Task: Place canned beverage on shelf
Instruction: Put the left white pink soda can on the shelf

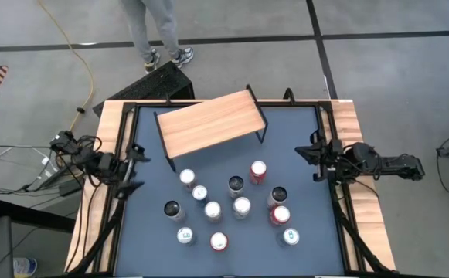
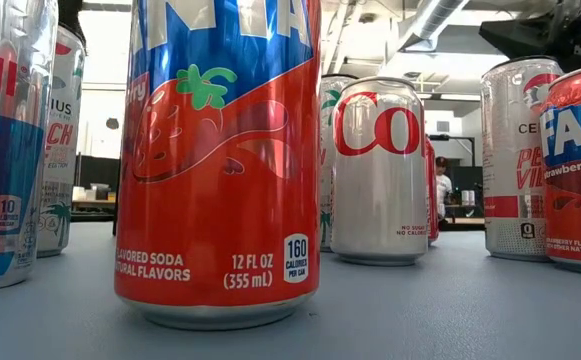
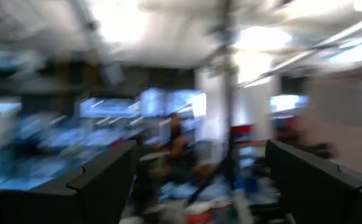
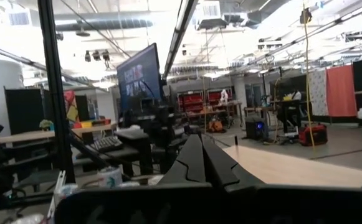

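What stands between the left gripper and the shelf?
Nothing: in the high view only bare dark mat lies between the left gripper and the shelf.

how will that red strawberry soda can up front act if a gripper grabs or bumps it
The strawberry soda can stands upright, tall and narrow, so a high bump probably tips it, and once down it would likely roll. Its glossy metal wall looks slick and thin, so it may slip or dent under hard squeezing.
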